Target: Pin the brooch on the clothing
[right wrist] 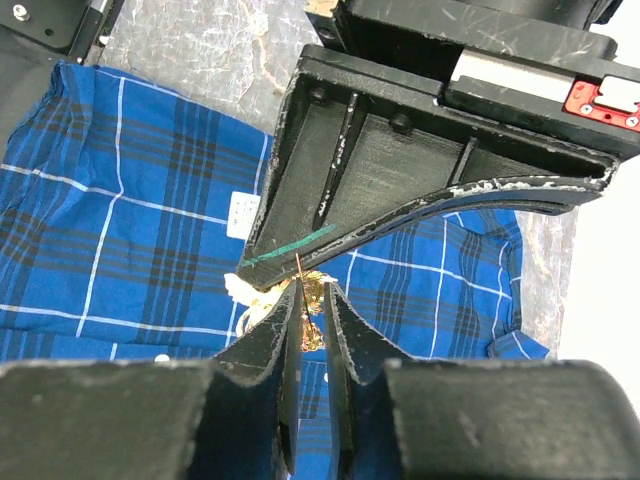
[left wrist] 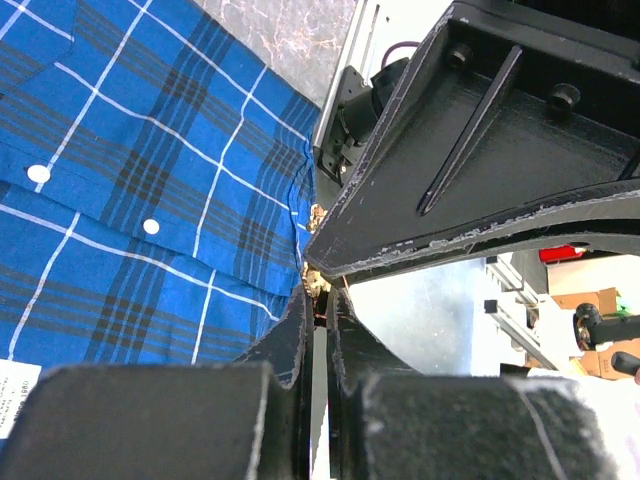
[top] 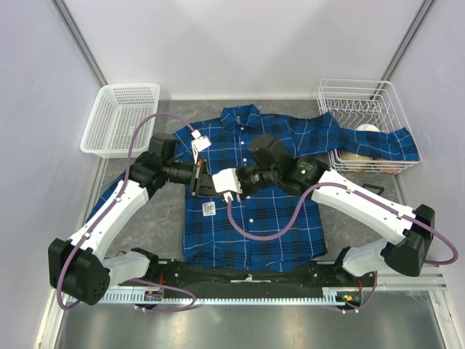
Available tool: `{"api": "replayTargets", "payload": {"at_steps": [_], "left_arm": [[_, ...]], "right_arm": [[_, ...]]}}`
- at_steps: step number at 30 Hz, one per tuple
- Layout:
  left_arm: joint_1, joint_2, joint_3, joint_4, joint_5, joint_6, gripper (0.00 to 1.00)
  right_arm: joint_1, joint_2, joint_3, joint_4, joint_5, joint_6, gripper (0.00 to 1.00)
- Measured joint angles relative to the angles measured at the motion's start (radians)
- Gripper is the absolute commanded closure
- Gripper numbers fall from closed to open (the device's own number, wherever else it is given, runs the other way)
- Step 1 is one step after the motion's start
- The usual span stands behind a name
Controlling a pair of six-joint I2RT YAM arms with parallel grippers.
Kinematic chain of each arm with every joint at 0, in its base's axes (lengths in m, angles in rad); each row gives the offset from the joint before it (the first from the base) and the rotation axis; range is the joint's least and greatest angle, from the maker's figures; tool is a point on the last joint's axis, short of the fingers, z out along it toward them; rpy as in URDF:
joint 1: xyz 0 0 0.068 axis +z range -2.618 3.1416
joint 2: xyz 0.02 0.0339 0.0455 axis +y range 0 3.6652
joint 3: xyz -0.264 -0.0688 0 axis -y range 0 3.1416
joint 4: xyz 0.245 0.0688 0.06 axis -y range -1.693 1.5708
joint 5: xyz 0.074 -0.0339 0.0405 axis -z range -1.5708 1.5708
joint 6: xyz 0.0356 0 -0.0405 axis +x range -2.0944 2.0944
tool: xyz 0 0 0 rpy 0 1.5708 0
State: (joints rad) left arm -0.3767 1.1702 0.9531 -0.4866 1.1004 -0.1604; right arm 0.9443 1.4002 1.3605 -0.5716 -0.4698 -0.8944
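The blue plaid shirt (top: 247,225) lies flat and face up on the table. Both grippers meet high above its chest. My right gripper (right wrist: 315,300) is shut on the small gold brooch (right wrist: 318,292), which shows between its fingertips over the shirt (right wrist: 130,230). My left gripper (left wrist: 318,290) comes from the opposite side and is shut at its tips on a bit of the gold brooch (left wrist: 317,272), with the shirt (left wrist: 120,200) below. In the top view the left gripper (top: 209,182) and right gripper (top: 220,184) touch tip to tip; the brooch is hidden there.
A white perforated basket (top: 120,116) stands at the back left. A white wire rack (top: 363,98) at the back right holds some items, and the shirt's sleeve drapes over it. A white tag (top: 208,209) sits on the shirt. The arms' rail (top: 247,280) runs along the front.
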Motion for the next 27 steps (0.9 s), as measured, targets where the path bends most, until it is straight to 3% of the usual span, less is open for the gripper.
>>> {"api": "replayTargets", "payload": {"at_steps": [4, 7, 16, 27], "left_arm": [[-0.001, 0.0, 0.0, -0.007, 0.0, 0.004, 0.98], [-0.001, 0.0, 0.0, -0.01, 0.0, 0.006, 0.98], [0.0, -0.001, 0.0, -0.013, -0.002, 0.018, 0.98], [0.004, -0.034, -0.011, 0.024, -0.026, 0.02, 0.98]], "right_arm": [[0.003, 0.002, 0.006, -0.018, 0.002, -0.019, 0.88], [0.014, 0.002, 0.012, -0.037, 0.012, -0.029, 1.0], [0.024, 0.015, 0.034, -0.046, 0.064, 0.043, 1.0], [-0.002, 0.014, 0.033, 0.019, 0.089, 0.296, 1.0]]}}
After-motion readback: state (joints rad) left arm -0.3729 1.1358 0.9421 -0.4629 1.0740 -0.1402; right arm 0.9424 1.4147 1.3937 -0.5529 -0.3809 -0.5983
